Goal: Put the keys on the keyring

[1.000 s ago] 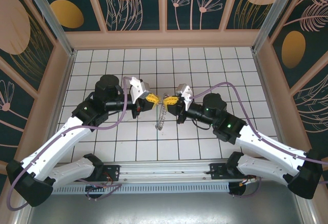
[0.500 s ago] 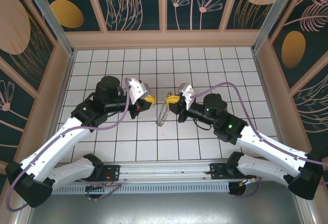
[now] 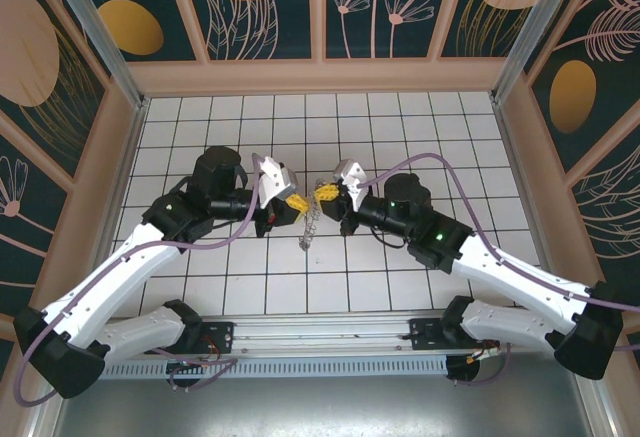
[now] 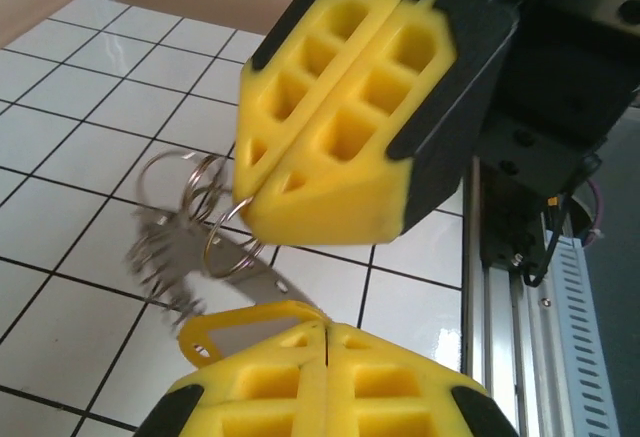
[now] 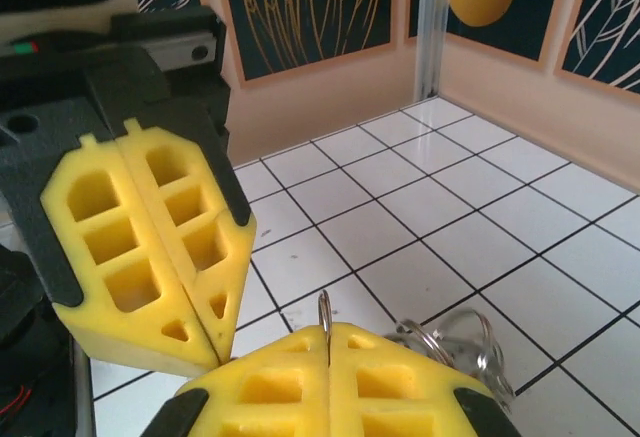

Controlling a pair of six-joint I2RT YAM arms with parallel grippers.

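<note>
My right gripper (image 3: pixel 326 193) is shut on a thin metal ring, the keyring (image 5: pixel 324 312), whose edge sticks up between its yellow pads. A bunch of further rings and small metal keys (image 3: pixel 312 227) hangs from it down toward the tiles. My left gripper (image 3: pixel 295 200) is shut just beside it, tip to tip. In the left wrist view a flat silvery key (image 4: pixel 255 275) runs from the keyring (image 4: pixel 228 242) into the left gripper (image 4: pixel 325 325). A yellow loop (image 4: pixel 215 327) sticks out beside those pads. The right gripper (image 4: pixel 245 212) hangs above them.
White tiled floor (image 3: pixel 400 127) is walled by tan boards and dark patterned panels. Purple cables loop over both arms. An aluminium rail (image 3: pixel 320 332) with the arm bases runs along the near edge. Open floor lies at the back and to both sides.
The right gripper has shifted a little left toward the left gripper, narrowing the gap. The hanging bunch moved with it. Both grippers stayed shut.
</note>
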